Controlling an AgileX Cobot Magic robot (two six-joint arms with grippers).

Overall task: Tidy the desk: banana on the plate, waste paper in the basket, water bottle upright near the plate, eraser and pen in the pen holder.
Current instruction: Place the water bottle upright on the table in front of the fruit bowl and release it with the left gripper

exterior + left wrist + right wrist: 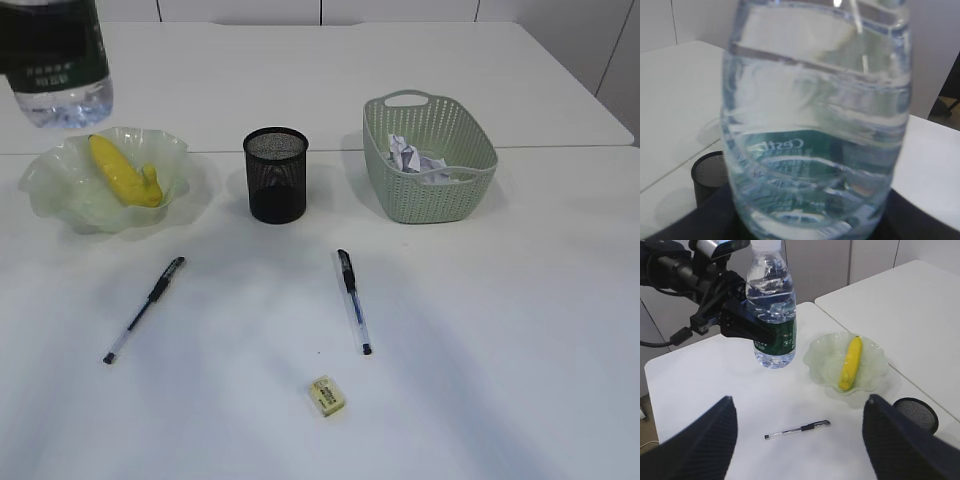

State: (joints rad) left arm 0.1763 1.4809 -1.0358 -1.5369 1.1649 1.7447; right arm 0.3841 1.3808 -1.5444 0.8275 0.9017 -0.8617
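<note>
My left gripper is shut on the green-labelled water bottle, holding it upright in the air beside the plate. The bottle fills the left wrist view. The yellow banana lies in the pale green plate. Crumpled waste paper sits in the green basket. The black mesh pen holder stands between them. Two pens and a yellow eraser lie on the white desk. My right gripper hangs open high up, well away from the left pen, holding nothing.
The desk is two white tables pushed together, with a seam running behind the basket. The left arm and its cables reach in over the desk's corner. The pen holder's rim shows beside my right finger.
</note>
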